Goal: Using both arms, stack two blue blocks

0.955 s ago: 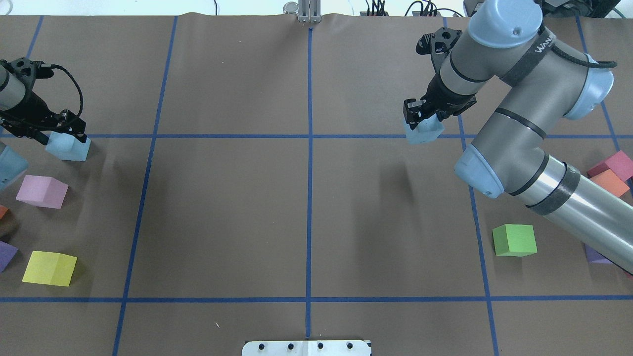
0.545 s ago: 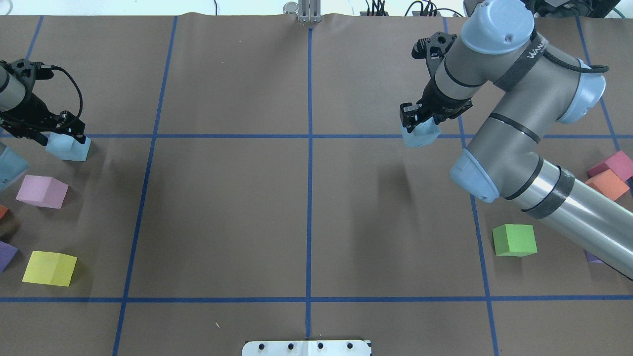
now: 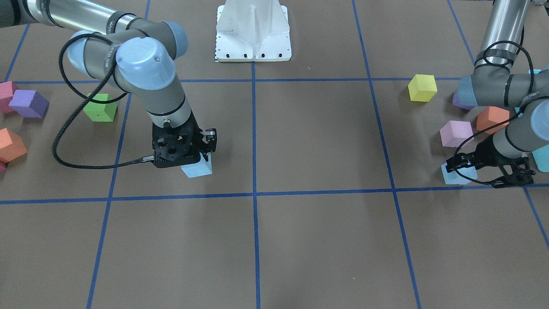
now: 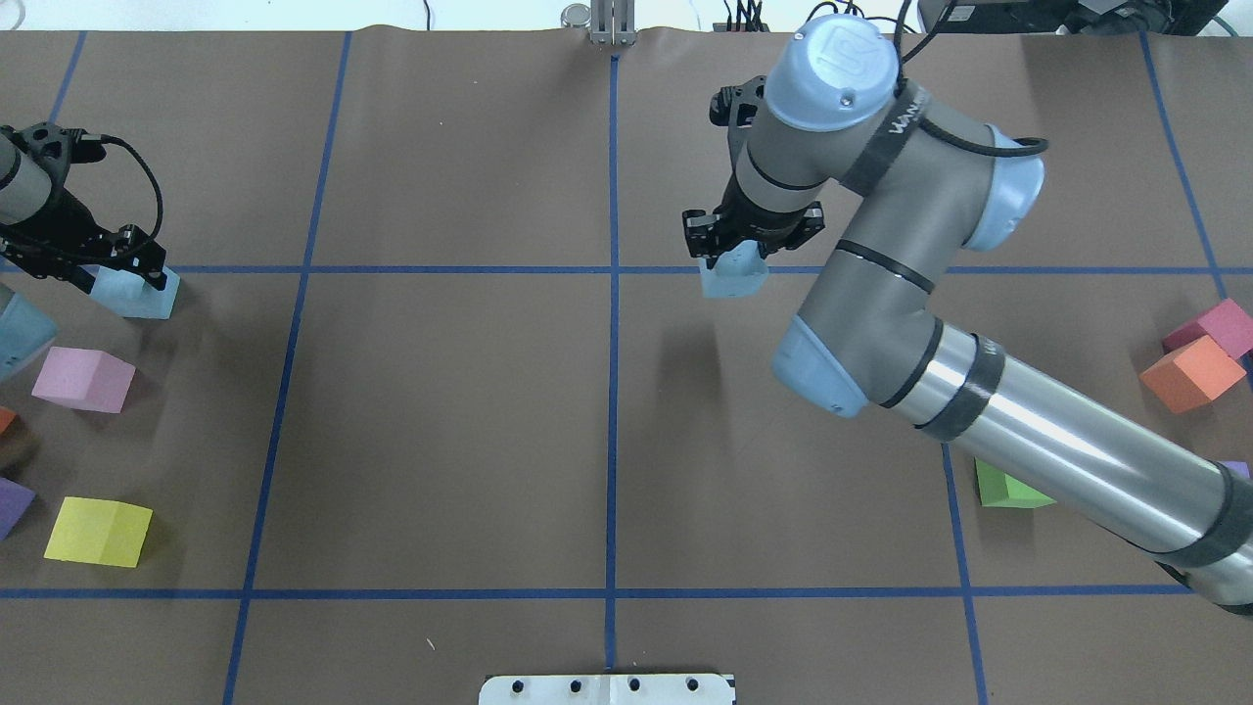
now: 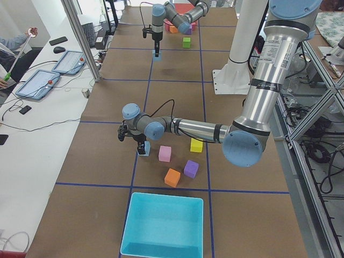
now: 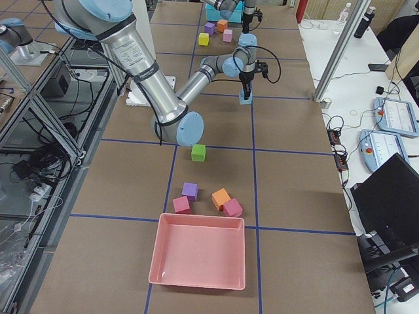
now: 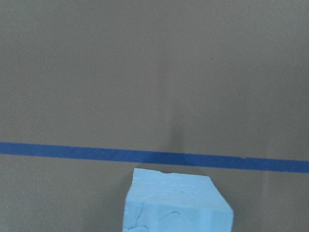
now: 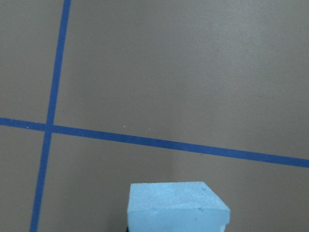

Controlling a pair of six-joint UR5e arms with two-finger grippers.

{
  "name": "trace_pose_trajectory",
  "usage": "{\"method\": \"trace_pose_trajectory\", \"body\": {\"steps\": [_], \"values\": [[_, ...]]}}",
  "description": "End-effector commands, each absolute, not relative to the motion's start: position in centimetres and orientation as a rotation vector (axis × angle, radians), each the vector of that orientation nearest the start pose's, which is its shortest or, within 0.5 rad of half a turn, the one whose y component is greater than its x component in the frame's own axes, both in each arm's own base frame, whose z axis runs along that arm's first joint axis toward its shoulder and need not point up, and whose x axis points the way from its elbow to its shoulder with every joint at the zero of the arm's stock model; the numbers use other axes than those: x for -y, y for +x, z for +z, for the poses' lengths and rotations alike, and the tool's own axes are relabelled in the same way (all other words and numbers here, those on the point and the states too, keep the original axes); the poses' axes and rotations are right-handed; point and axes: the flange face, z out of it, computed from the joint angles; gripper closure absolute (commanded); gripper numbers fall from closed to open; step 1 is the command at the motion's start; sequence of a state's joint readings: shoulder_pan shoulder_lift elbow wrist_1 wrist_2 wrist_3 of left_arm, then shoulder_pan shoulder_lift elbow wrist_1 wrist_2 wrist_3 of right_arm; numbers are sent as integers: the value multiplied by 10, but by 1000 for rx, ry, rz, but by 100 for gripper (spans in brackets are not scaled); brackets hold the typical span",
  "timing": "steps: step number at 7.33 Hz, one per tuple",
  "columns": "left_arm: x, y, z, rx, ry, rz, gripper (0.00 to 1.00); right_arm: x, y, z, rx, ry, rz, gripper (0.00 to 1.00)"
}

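Observation:
Two pale blue blocks show. My right gripper point(image 4: 736, 253) is shut on one blue block point(image 4: 732, 278) and holds it above the table, just right of the centre line; it also shows in the front view point(image 3: 197, 167) and the right wrist view point(image 8: 177, 207). The other blue block point(image 4: 140, 292) rests on the table at the far left. My left gripper point(image 4: 116, 270) is down over it with fingers at its sides but is still wide open. This block also shows in the front view point(image 3: 458, 176) and the left wrist view point(image 7: 176, 203).
A pink cube point(image 4: 83, 379), a yellow cube point(image 4: 98, 532) and a purple cube point(image 4: 12, 504) lie near the left arm. A green cube point(image 4: 1003, 487), an orange cube point(image 4: 1189, 374) and a magenta cube point(image 4: 1219, 326) lie at the right. A turquoise tray point(image 5: 164, 226) and a pink tray point(image 6: 200, 258) stand at the table's ends.
My right arm has swung left toward the centre line, carrying its blue block. My left gripper has sunk a little lower over its block, which has stayed in place.

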State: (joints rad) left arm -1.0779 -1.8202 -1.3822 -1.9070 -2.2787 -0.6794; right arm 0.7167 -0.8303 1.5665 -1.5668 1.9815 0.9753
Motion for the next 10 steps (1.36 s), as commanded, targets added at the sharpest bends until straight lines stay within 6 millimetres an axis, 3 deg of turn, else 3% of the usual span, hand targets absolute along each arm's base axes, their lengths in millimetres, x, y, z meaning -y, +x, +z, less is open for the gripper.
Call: {"method": "trace_pose_trajectory", "body": {"steps": [1, 2, 3, 4, 5, 7, 9, 10], "values": [[572, 244, 582, -788, -76, -19, 26, 536, -533, 169, 816, 119, 14, 52], [574, 247, 579, -789, -73, -14, 30, 532, -546, 155, 819, 118, 31, 52], [574, 247, 578, -791, -72, -13, 35, 524, -557, 155, 808, 127, 30, 52], [577, 249, 560, -811, -56, -6, 35, 522, -567, 153, 803, 135, 40, 52], [577, 246, 536, -820, -42, -4, 35, 520, -576, 151, 806, 131, 38, 52], [589, 250, 472, -805, -62, -20, 35, 513, -617, 157, 745, 135, 25, 52], [608, 263, 407, -829, -72, -106, 35, 499, -632, 169, 735, 125, -5, 52], [613, 267, 388, -835, -77, -134, 35, 499, -632, 170, 733, 124, -7, 52]]}}
